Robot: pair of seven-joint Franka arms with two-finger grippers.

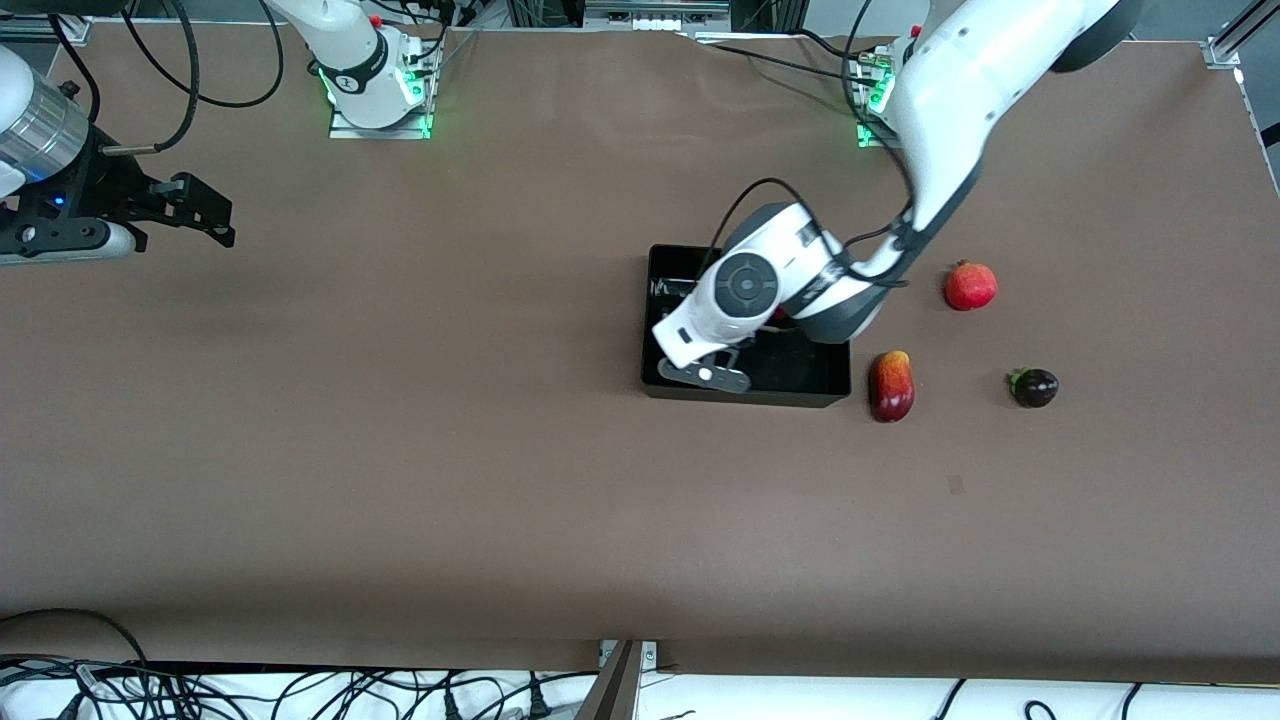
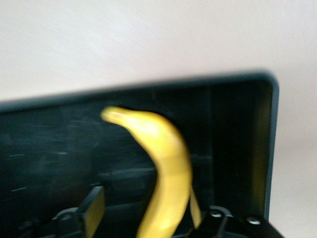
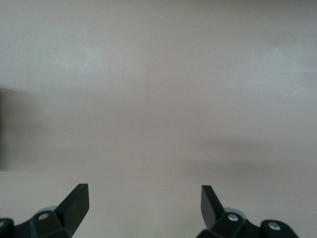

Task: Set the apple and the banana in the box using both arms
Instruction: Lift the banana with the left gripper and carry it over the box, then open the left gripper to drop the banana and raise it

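The black box (image 1: 745,398) stands near the middle of the table, and the left arm's wrist covers much of it. In the left wrist view, the yellow banana (image 2: 168,163) lies loose inside the box (image 2: 267,148), between the fingers of my left gripper (image 2: 143,208). That gripper is open, with a gap between one finger (image 2: 91,210) and the banana. The apple is mostly hidden; only a red sliver (image 1: 778,319) shows in the box under the wrist. My right gripper (image 1: 215,215) waits open over bare table at the right arm's end, its fingers (image 3: 74,203) holding nothing.
Three fruits lie beside the box toward the left arm's end: an evenly red round one (image 1: 970,286), a dark red-orange mango (image 1: 892,386) close to the box wall, and a small dark purple one (image 1: 1034,387). Cables run along the table's edges.
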